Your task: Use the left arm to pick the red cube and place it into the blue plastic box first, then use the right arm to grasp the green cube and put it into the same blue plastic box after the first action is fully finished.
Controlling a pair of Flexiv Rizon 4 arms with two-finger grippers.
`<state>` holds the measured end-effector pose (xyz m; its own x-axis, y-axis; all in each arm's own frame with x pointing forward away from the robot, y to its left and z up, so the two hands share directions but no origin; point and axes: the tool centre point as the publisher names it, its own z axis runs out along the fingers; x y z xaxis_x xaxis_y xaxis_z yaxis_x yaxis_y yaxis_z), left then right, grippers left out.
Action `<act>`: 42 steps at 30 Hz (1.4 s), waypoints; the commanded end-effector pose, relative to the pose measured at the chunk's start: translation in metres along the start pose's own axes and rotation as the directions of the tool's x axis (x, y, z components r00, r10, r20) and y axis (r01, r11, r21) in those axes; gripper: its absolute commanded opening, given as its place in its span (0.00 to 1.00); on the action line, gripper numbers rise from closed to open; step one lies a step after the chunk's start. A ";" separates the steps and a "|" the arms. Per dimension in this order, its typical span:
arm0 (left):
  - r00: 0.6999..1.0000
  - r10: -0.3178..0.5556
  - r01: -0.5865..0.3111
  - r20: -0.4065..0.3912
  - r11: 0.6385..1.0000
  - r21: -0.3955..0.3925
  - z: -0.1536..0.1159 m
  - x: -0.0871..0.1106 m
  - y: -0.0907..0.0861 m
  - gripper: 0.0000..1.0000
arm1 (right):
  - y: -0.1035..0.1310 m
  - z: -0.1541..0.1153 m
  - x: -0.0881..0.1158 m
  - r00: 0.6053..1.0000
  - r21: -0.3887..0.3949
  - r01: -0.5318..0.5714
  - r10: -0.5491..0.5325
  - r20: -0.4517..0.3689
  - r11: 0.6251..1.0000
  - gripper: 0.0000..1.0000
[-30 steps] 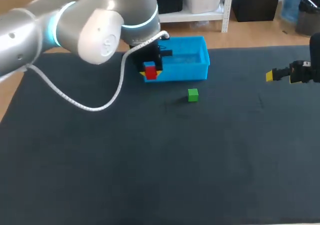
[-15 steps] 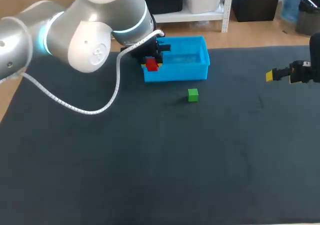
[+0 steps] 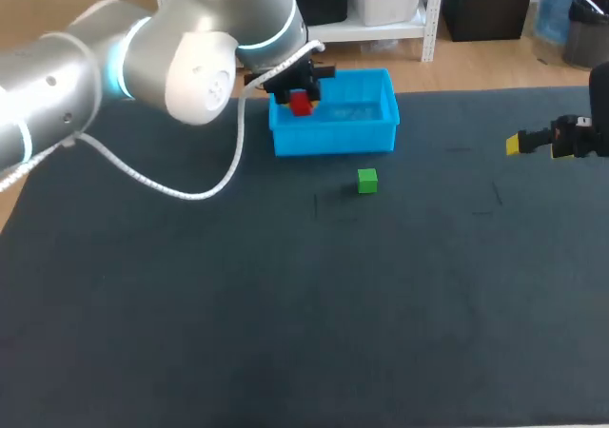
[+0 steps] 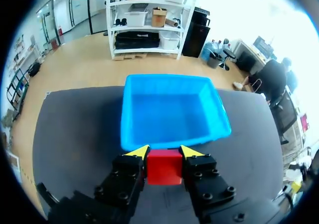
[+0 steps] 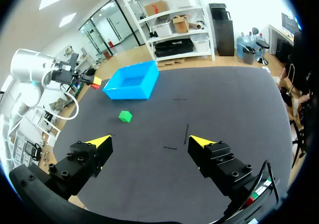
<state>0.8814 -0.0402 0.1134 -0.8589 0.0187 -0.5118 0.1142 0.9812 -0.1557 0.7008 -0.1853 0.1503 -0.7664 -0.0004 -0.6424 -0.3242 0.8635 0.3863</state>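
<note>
My left gripper is clamped on the red cube. One yellow-tipped finger presses each side of it, w/ the cube's top face showing btwn the tips. In the head view the cube hangs over the left part of the blue box – inside the box outline, not on the worktop. How high it sits above the box floor I can't tell. In the left wrist view the blue box lies open just ahead of my fingers, w/ the cube at its near wall.

The box stands close to the worktop's far edge, a bit left of the middle. My left arm comes in over the far-left corner, a white cable looping off it.

The green cube rests on the worktop near the box's front wall, on the side toward the near edge – apart from it, not touching.

My right gripper hovers by the right edge, well apart from both the green cube and the box. Its fingers are spread wide w/ nothing btwn them. In the right wrist view the blue box sits beyond the green cube.
</note>
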 end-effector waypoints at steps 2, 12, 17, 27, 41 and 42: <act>1.000 0.017 -0.017 0.006 1.000 0.017 0.025 -0.022 0.000 0.00 | 0.000 0.000 0.000 1.000 0.001 0.000 0.000 0.000 1.000 1.00; 0.999 0.035 -0.034 0.020 0.999 -0.035 0.043 -0.033 0.001 0.00 | 0.000 0.000 0.000 1.000 0.001 0.000 0.000 0.000 1.000 1.00; 0.999 0.034 -0.033 0.014 0.997 -0.063 0.050 -0.032 0.004 0.00 | 0.000 0.000 0.000 1.000 0.001 0.000 0.000 0.000 1.000 1.00; 1.000 0.023 -0.024 -0.011 0.994 -0.103 0.061 -0.028 0.006 0.00 | 0.000 0.000 0.000 1.000 0.001 0.000 0.000 0.000 1.000 1.00; 0.999 0.007 -0.012 -0.037 0.991 -0.135 0.074 -0.026 0.012 0.00 | 0.000 0.000 0.000 1.000 0.001 0.000 0.000 0.000 1.000 1.00; 0.999 0.006 -0.011 -0.039 0.991 -0.136 0.076 -0.025 0.013 0.00 | 0.000 0.000 0.000 1.000 0.001 0.000 0.000 0.000 1.000 1.00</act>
<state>0.9331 -0.0382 0.0619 -0.8713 0.0331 -0.4896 0.0598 0.9974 -0.0391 0.7008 -0.1853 0.1503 -0.7664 -0.0004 -0.6424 -0.3242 0.8635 0.3863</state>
